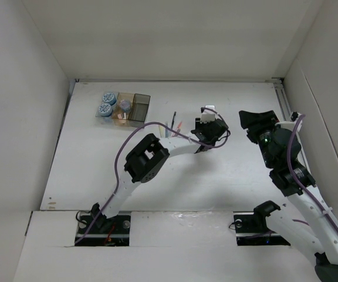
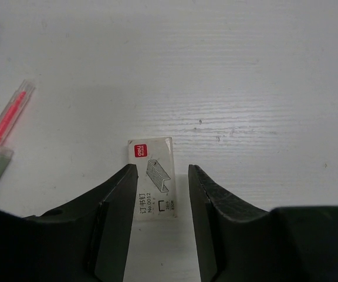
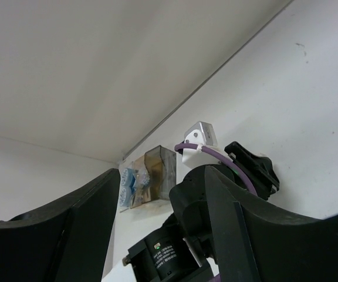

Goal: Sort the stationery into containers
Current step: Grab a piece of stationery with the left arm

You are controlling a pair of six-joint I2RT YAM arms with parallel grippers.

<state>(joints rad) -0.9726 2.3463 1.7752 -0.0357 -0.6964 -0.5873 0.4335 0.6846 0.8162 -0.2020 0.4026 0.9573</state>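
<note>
The table point(image 1: 98, 176) is carrying the whole job. The left arm point(image 1: 151, 155) is spanning its middle, pointing toward 1 o'clock from its base. The right gripper point(image 1: 257, 120) is hanging above the surface at 3 o'clock, jaws wide and holding nothing. The containers point(image 1: 142, 108) are sitting at 10 o'clock near the far edge, with tape rolls point(image 1: 106, 104) lying in the clear tray.

The left gripper point(image 2: 163, 167) is straddling a small white staple box point(image 2: 150, 151) lying flat on the table. Its jaws are standing narrow, the left one at the box's edge and a strip of table showing beside the right one, so no grip is confirmed. A red pen point(image 2: 7, 120) is lying loose at 9 o'clock of the box, well apart.

Judgement: the pick-up of the box is in hand. The next move is calling for full closure on its long sides, a clean lift, then carriage toward 10 o'clock to a tray, clearing the pen.
</note>
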